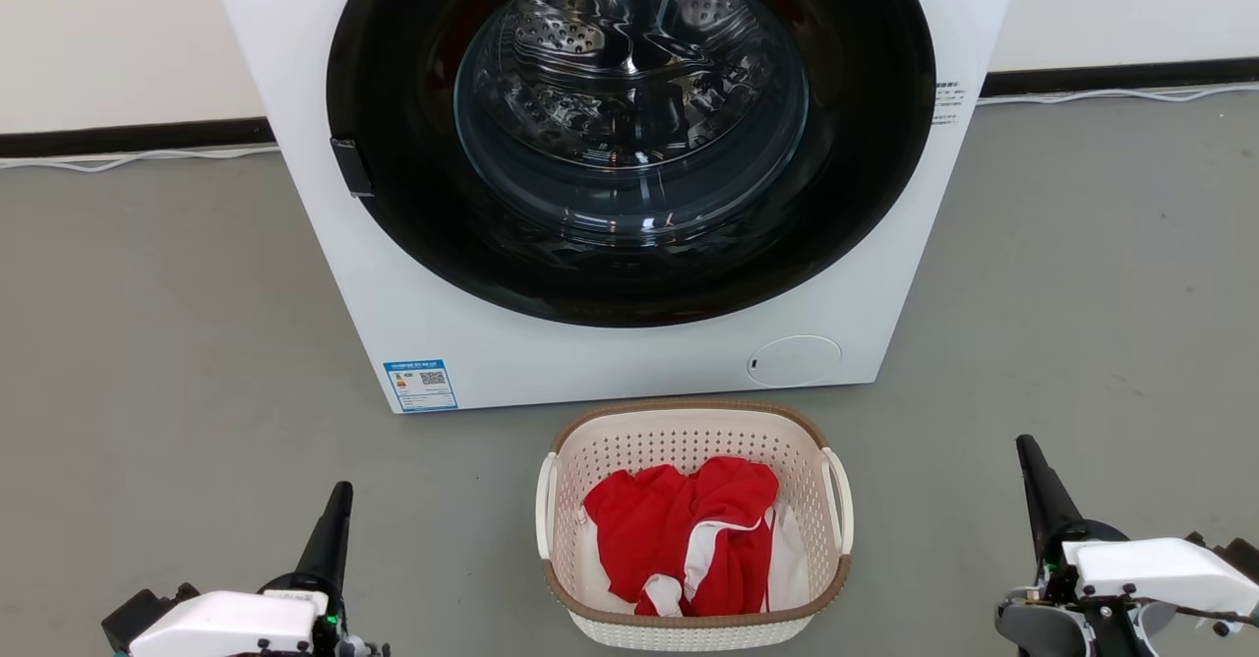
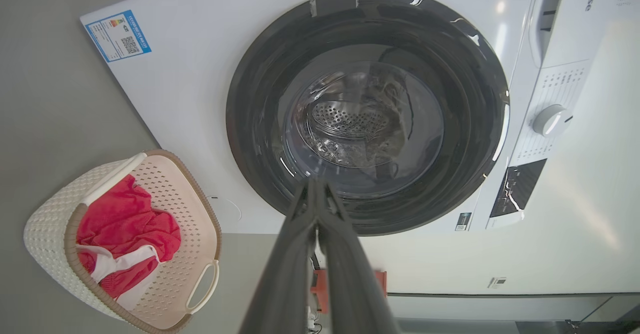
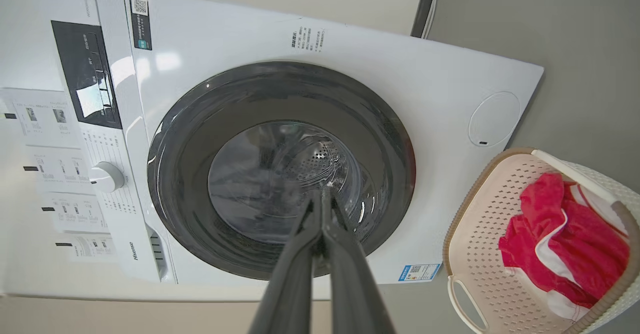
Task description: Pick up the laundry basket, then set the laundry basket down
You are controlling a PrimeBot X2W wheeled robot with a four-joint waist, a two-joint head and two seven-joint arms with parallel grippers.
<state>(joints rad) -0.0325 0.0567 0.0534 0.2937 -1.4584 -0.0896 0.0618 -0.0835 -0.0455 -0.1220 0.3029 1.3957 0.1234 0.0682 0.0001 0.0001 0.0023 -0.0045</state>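
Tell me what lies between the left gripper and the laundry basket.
Bare grey floor; the head view shows nothing between the left gripper and the laundry basket.

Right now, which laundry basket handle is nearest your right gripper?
The loop handle on the laundry basket's right side, toward the right gripper; the other handle faces the left gripper.

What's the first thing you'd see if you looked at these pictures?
The big white washing machine with its dark round door stands out first, up top in the head view. Right before it on the floor sits the laundry basket, holding red clothes. The left tool and right tool hang shut, one on each side.
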